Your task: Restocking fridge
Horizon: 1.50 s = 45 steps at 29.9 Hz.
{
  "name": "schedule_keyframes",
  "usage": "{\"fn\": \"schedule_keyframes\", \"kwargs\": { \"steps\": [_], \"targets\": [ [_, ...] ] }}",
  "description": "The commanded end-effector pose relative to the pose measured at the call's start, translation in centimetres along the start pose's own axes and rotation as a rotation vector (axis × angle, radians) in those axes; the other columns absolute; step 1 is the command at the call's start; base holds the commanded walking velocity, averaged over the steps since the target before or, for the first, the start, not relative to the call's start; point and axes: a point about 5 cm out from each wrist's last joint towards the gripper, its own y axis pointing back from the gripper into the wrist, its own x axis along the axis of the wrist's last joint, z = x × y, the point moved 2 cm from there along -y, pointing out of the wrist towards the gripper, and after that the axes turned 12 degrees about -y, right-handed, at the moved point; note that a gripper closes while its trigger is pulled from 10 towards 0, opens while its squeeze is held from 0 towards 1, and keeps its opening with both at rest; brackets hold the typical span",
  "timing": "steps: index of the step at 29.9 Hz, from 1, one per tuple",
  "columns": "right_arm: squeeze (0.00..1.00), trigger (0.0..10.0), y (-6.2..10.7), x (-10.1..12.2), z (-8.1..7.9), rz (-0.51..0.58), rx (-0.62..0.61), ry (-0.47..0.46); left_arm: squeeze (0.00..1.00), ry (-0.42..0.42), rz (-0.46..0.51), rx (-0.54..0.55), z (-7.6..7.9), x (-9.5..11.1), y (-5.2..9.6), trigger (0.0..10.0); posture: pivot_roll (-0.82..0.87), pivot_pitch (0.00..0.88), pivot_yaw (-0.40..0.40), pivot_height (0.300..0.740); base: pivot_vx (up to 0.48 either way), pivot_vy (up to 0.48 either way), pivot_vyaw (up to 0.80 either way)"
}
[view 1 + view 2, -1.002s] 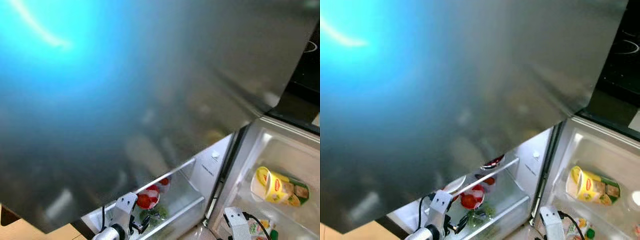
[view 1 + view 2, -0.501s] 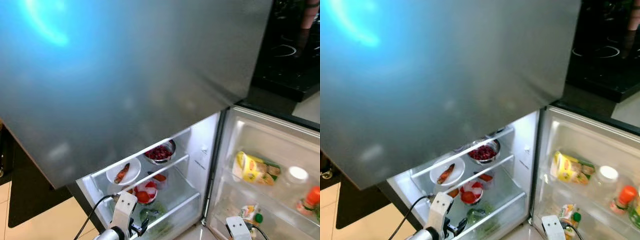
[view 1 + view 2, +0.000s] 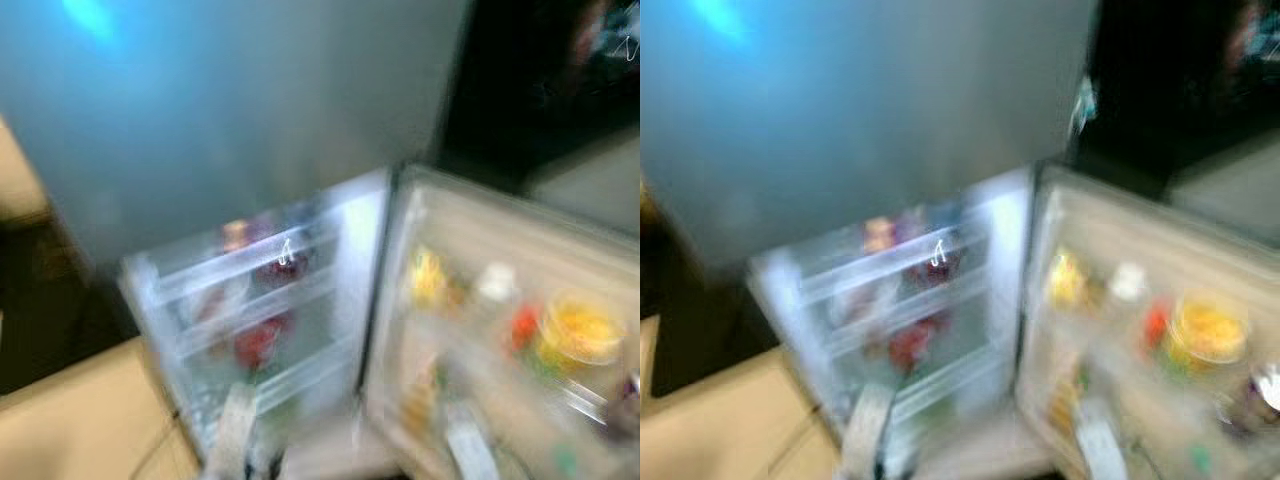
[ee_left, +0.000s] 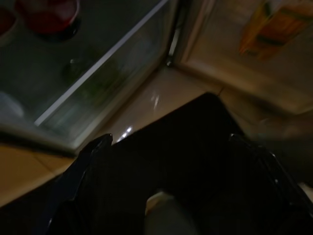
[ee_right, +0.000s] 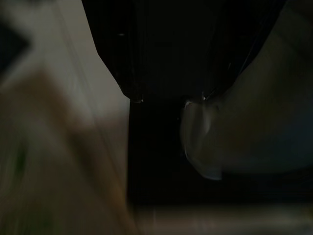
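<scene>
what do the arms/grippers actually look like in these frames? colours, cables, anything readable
Head views are motion-blurred. The left arm and right arm each show as a pale silver-white boxy block at the bottom edge. A thin dark cable trails beside the left one. In the left wrist view the fingers are black, glossy at the tip. No markings readable.

- Blurred head views: a beige tiled floor point(image 3: 80, 420) fills the lower left corner.
- A dark patch point(image 3: 45, 300) lies at the left, between the floor and the grey panel.
- A black counter point(image 3: 1180, 90) sits in the upper right, shadowed.
- A cyan glare point(image 3: 90, 15) glows at the top left.
- Pale floor tile point(image 4: 151, 105) catches small glints in the left wrist view.
</scene>
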Motion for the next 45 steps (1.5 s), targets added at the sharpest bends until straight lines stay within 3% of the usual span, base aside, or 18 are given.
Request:
{"fn": "schedule_keyframes", "kwargs": {
  "steps": [1,6,12,23,34,45],
  "targets": [
    [0.00,10.0,-0.3,1.4,-0.9,0.037,0.026,0.015,0.00,0.056,-0.042,0.040,-0.7,-1.1,0.6,10.0,-0.08,0.000,0.039,0.740,0.000,0.000,0.00],
    [0.00,10.0,-0.2,0.8,-0.8,0.019,0.024,0.015,0.00,0.127,-0.132,0.100,-1.5,-3.6,1.9,10.0,-0.08,0.000,0.037,0.740,0.000,0.000,0.00],
    [0.00,10.0,-0.2,0.4,-0.7,0.010,0.025,0.016,0.00,0.144,-0.202,0.095,-1.1,-5.7,3.2,10.0,-0.09,0.000,0.036,0.740,0.000,0.000,0.00],
    [0.00,10.0,-0.1,-0.8,-0.5,-0.026,-0.006,-0.007,0.00,0.248,-0.357,0.137,-0.6,-9.3,5.5,10.0,-0.08,0.000,0.033,0.740,0.000,0.000,0.00],
    [0.00,10.0,0.4,-3.3,0.4,-0.102,-0.074,-0.031,0.00,0.259,-0.395,0.160,-0.8,-9.7,5.7,10.0,-0.08,0.000,0.037,0.740,0.000,0.000,0.00],
    [0.00,10.0,0.6,-3.9,0.9,-0.121,-0.120,-0.031,0.00,0.259,-0.396,0.178,-1.4,-8.6,4.7,10.0,-0.07,0.000,0.035,0.740,-0.022,0.000,0.00]
  ]
}}
